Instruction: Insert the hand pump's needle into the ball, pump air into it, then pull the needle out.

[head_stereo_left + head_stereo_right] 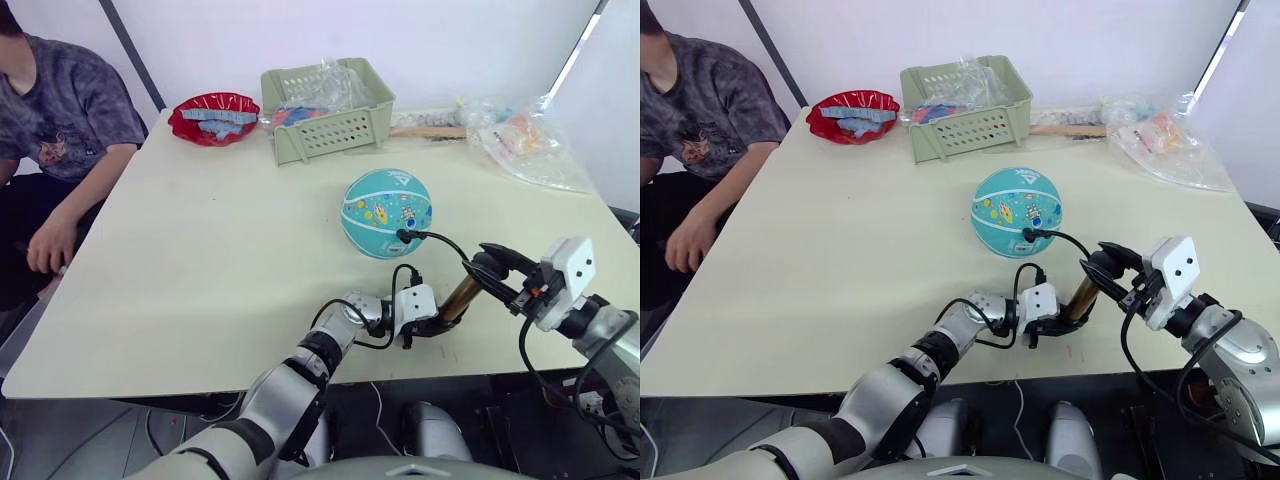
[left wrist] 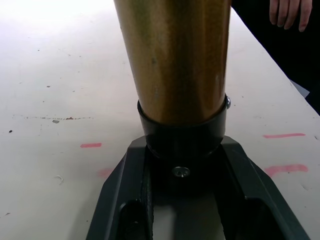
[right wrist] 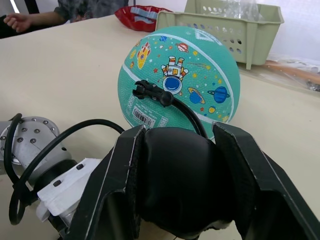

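Observation:
The teal ball [image 1: 387,212] with cartoon prints rests mid-table. The hand pump [image 1: 460,298] stands tilted near the table's front edge, its gold cylinder [image 2: 172,60] rising from a black end cap. My left gripper [image 1: 435,322] is shut on that lower cap, a finger [image 2: 247,180] on each side. My right gripper [image 1: 497,268] is shut on the pump's black handle [image 3: 177,175] at the top. The thin black hose [image 1: 445,243] arcs from the pump to a black fitting [image 3: 150,91] pressed against the ball's near side. The needle pin itself is hidden at the fitting.
A pale green basket [image 1: 325,135] holding plastic bags stands at the back, with a red bowl [image 1: 213,118] to its left. More clear bags [image 1: 530,145] lie at the back right. A person sits at the table's left side, one hand [image 1: 50,245] near the edge.

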You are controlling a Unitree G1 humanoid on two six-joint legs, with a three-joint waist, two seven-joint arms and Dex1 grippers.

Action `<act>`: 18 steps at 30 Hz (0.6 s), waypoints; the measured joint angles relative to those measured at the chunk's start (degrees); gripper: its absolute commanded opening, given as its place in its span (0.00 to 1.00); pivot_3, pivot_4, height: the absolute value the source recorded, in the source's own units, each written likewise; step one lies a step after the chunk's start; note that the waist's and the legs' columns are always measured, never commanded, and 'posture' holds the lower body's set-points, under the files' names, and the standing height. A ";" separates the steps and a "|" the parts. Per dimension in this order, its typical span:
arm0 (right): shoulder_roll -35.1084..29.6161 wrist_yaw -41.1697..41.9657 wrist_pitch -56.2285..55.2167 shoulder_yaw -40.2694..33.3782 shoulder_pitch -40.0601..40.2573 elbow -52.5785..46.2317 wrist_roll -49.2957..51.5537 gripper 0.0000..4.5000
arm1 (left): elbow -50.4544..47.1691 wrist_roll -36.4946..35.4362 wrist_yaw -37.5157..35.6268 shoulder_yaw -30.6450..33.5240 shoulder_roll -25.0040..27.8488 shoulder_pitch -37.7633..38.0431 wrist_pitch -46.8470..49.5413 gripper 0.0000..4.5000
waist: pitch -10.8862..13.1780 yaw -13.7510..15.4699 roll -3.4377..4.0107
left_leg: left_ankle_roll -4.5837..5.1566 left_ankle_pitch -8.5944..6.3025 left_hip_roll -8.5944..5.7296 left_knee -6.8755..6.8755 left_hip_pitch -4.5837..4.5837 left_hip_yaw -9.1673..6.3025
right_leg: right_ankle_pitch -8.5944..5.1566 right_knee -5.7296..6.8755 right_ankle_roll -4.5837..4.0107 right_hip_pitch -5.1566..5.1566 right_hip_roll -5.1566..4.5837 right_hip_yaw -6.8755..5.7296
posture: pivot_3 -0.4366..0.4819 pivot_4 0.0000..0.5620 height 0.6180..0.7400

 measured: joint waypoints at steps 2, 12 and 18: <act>-1.71 0.66 2.71 -1.32 -1.34 0.06 1.98 0.36 | -0.25 -0.05 -0.09 0.00 -0.03 0.08 -0.06 0.25 | 0.08 0.05 0.09 | 0.00 0.00 -0.01 0.00 -0.06 0.00 | 0.00 -0.01 0.00 -0.01 -0.01 0.00 | 0.48 0.27 1.00; -9.36 3.52 10.30 -11.34 -11.00 0.86 14.97 0.36 | -0.70 -0.31 -0.23 0.09 -0.05 0.04 -0.11 0.25 | 0.63 0.03 0.45 | 0.00 0.00 -0.10 0.01 -0.07 0.07 | 0.04 0.01 0.06 -0.01 -0.12 0.01 | 0.48 0.27 1.00; -13.08 3.39 13.73 -18.11 -17.28 2.51 23.50 0.36 | -0.73 -0.32 -0.56 0.08 -0.12 0.13 -0.17 0.25 | 0.74 0.07 0.42 | 0.00 0.00 -0.12 0.01 -0.10 0.06 | 0.07 -0.01 0.11 -0.01 -0.15 -0.01 | 0.48 0.27 1.00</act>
